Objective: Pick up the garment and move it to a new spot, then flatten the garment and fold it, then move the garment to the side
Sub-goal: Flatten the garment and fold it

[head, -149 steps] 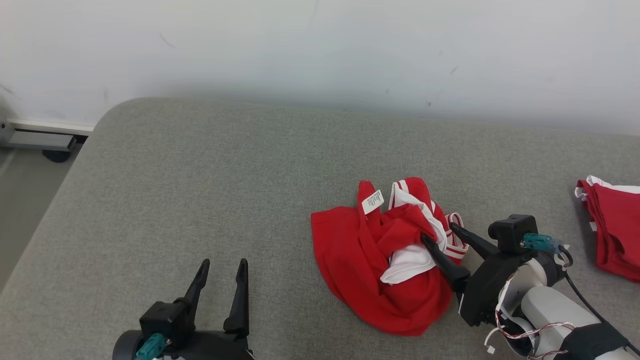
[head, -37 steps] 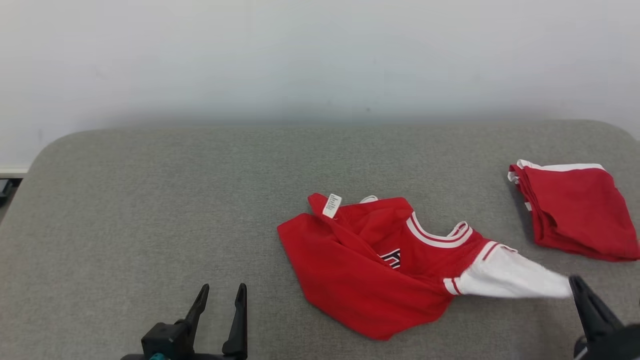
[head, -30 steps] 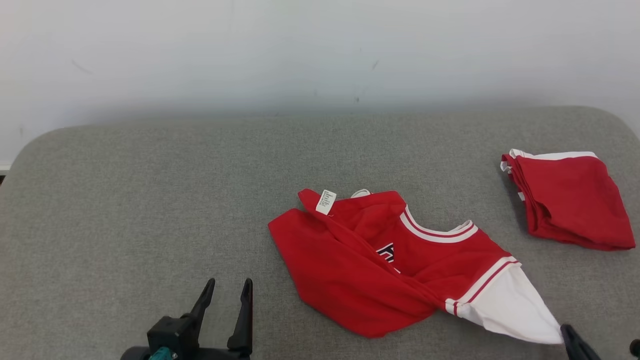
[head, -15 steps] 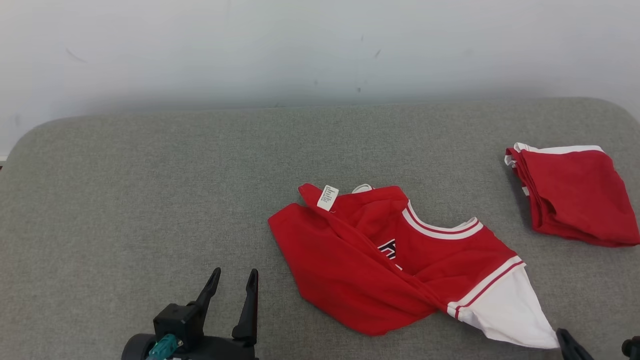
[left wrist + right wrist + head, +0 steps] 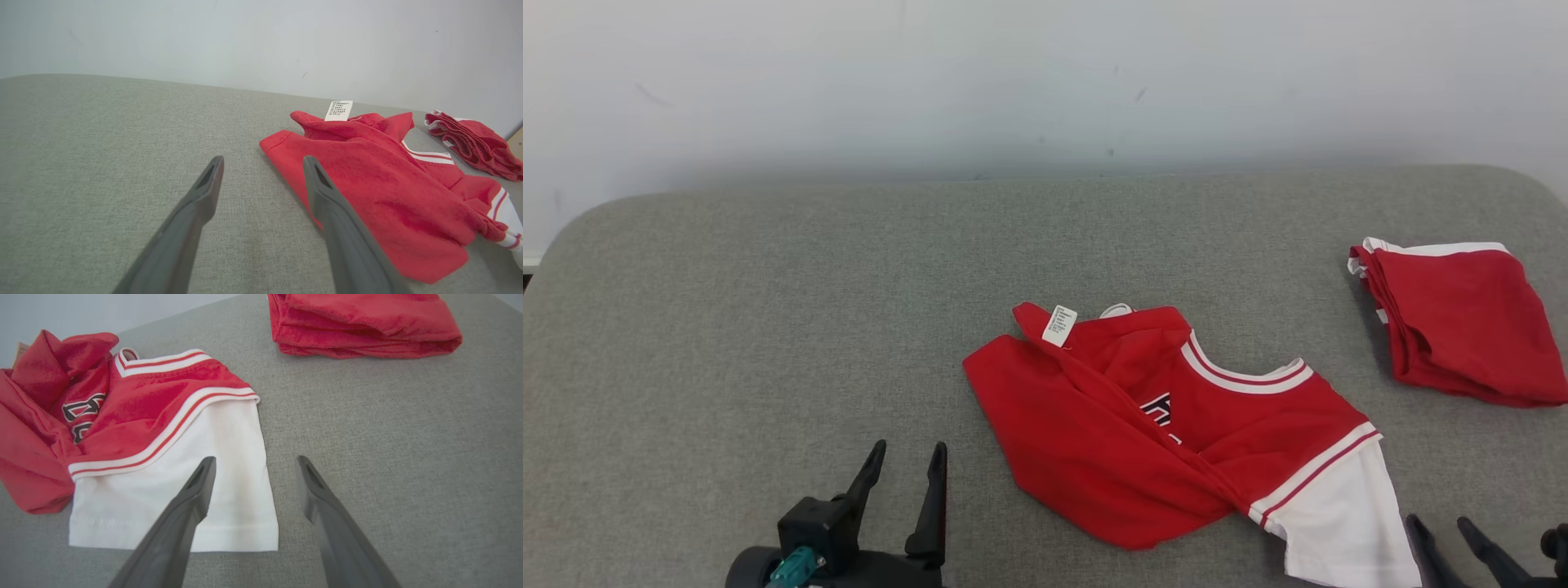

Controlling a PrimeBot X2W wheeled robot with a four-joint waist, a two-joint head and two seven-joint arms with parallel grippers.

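Red jersey lies crumpled and half-spread on the grey cushion, just released.
The jersey's white sleeve lies flat beside the right gripper, which pinched its corner a moment ago and now stands spread. The left gripper, also spread, hovers left of the jersey. A folded red garment lies apart, right of the jersey.

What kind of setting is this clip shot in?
Probably an indoor folding test station: a grey fabric-covered padded surface against a plain white wall, with a rumpled red-and-white jersey and a folded red garment on it.
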